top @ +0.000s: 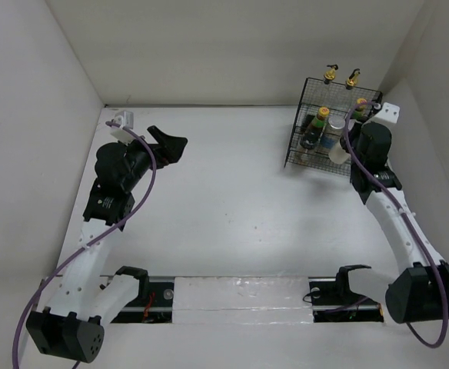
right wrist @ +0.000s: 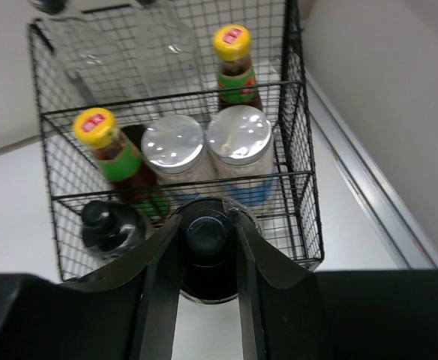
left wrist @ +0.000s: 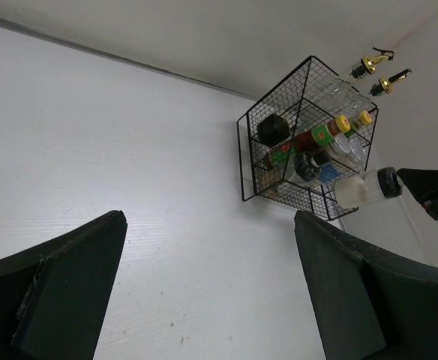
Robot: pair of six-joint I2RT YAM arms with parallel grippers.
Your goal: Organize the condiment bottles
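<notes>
Black wire basket (right wrist: pixel 303 135); yellow-capped sauces (right wrist: pixel 112 154); seemingly black-capped jar (right wrist: pixel 206 238).

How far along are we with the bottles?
Mostly done: sauces, shakers and glass bottles stand in the basket. In hand: the right gripper is shut on a black-capped jar at the basket's front. Remaining: seat and release that jar; the left gripper is open and empty, and no loose bottle is in view.

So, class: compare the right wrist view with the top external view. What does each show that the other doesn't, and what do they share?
Only right wrist: the right hand closed around a black-capped bottle, and red cap stickers. Only top external: the left hand, open, and two gold spouts. Both: the wire basket and yellow-capped sauces.
</notes>
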